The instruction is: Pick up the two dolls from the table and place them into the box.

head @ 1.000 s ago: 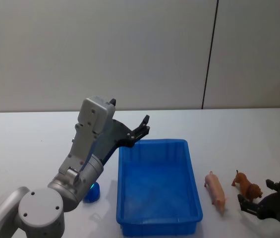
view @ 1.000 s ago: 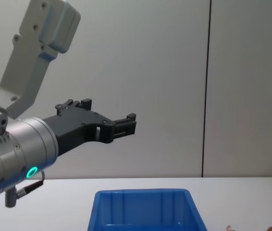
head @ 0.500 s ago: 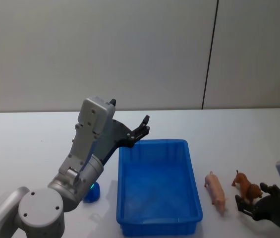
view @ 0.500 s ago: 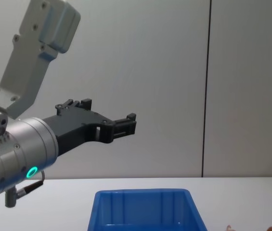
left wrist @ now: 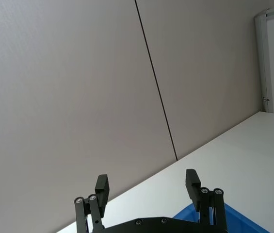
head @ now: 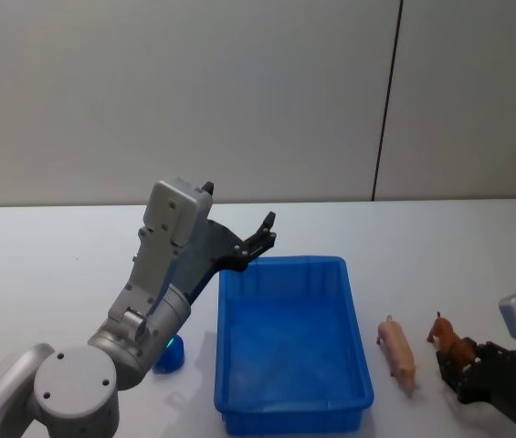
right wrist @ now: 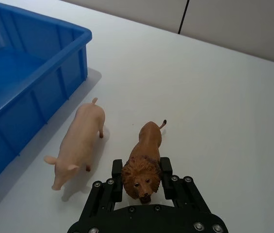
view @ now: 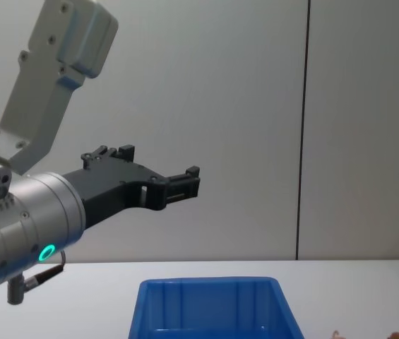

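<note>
Two dolls stand on the white table [head: 47,246] to the right of the blue box [head: 285,265]: a pale pink pig [head: 397,351] [right wrist: 78,141] and a brown lion [head: 449,339] [right wrist: 144,150]. My right gripper [head: 460,365] [right wrist: 141,170] sits low at the table's right front, its fingers pressed against both sides of the lion's maned head, and the lion's feet are on the table. The pig lies between the lion and the box [right wrist: 54,29]. My left gripper [head: 262,233] [left wrist: 146,184] [view: 192,180] hangs open and empty above the box's far left corner.
A small blue round object [head: 168,354] lies on the table left of the box, under my left arm. The box [view: 213,286] holds nothing that I can see. A plain grey wall stands behind the table.
My right gripper has moved forward to the lion and now clasps its head. The left arm, the pig and the box have not moved.
</note>
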You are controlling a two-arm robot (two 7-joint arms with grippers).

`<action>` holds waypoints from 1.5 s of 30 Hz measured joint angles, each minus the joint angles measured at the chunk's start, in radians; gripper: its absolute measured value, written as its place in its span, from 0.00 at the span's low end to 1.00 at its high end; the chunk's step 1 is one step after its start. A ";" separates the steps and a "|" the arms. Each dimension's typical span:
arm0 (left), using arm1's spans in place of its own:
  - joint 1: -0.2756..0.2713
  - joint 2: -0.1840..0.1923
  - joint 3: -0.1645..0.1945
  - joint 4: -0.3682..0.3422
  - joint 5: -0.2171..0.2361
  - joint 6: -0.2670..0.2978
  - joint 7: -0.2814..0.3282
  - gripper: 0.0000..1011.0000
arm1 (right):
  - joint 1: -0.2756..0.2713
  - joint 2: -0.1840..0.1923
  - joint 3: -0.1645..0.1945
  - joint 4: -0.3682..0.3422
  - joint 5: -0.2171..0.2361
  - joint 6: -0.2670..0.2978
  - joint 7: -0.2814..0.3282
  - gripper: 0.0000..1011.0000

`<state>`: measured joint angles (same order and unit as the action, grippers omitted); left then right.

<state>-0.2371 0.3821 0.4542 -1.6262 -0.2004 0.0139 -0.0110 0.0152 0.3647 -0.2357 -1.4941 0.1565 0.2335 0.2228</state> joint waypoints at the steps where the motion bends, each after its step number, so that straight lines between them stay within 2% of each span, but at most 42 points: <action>1: 0.000 0.000 0.000 0.000 0.000 0.000 0.000 0.99 | 0.000 -0.001 -0.001 0.000 -0.004 -0.006 -0.005 0.46; 2: 0.000 0.000 0.000 0.000 0.000 0.000 0.000 0.99 | 0.000 -0.002 -0.002 0.000 -0.006 -0.012 -0.008 0.43; 12: 0.000 0.000 0.000 0.000 0.000 0.000 0.000 0.99 | -0.003 -0.011 -0.006 -0.028 -0.036 -0.084 -0.048 0.43; 22: 0.000 0.000 0.000 0.000 0.000 0.000 0.000 0.99 | 0.008 -0.021 -0.013 -0.078 -0.050 -0.149 -0.023 0.43; 34: 0.000 0.000 0.000 0.000 0.000 0.000 0.000 0.99 | 0.063 -0.062 -0.039 -0.119 -0.052 -0.166 0.089 0.43; 38: 0.000 0.000 0.000 0.000 0.000 0.000 0.000 0.99 | 0.094 -0.089 -0.055 -0.114 -0.053 -0.145 0.144 0.43; 45: 0.000 0.000 0.000 0.000 0.000 0.000 0.000 0.99 | 0.134 -0.128 -0.081 -0.086 -0.059 -0.104 0.198 0.43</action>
<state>-0.2371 0.3821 0.4542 -1.6262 -0.2004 0.0139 -0.0109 0.1490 0.2370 -0.3167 -1.5801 0.0973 0.1299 0.4212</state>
